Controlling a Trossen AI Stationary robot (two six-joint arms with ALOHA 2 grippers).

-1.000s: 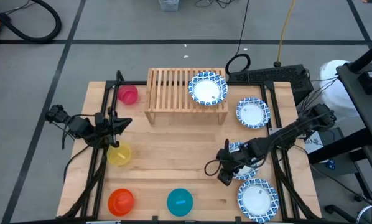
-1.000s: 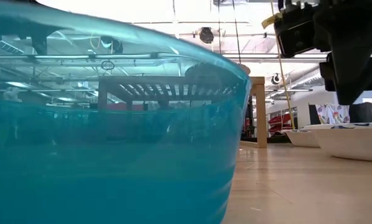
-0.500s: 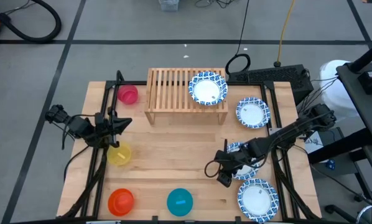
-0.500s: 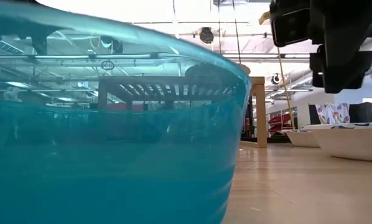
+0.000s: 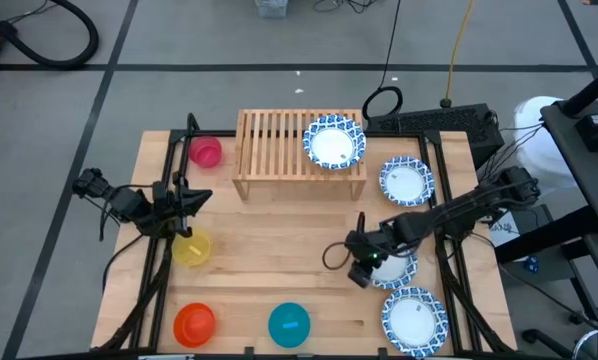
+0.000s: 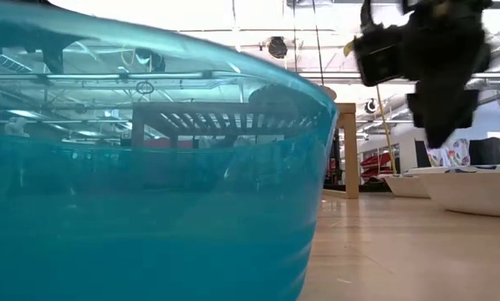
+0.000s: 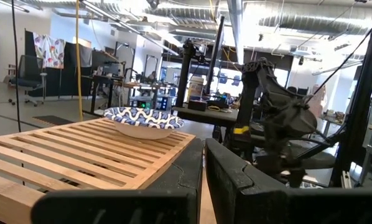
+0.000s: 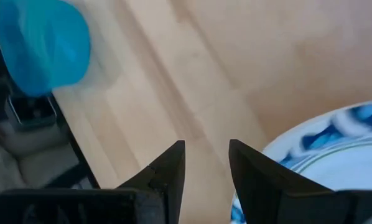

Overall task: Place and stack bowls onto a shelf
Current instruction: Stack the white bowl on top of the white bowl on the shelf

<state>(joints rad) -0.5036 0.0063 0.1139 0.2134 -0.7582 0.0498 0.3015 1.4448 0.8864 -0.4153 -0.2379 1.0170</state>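
Note:
The wooden shelf stands at the table's far side, and one blue-patterned bowl rests on its right end; the left wrist view shows it too. Three more patterned bowls sit on the table's right. The pink, yellow, orange-red and teal bowls sit on the left and near side. My right gripper is open and hovers at the left rim of the middle patterned bowl. My left gripper is shut and waits near the yellow bowl.
The teal bowl fills most of the low view, close to the camera. Black frame rails run along the table's left and right sides. Bare tabletop lies between the shelf and the near bowls.
My right gripper has shifted slightly toward the table's left and far edge, beside the middle patterned bowl, and has turned a little. The bowls and the shelf have stayed where they were.

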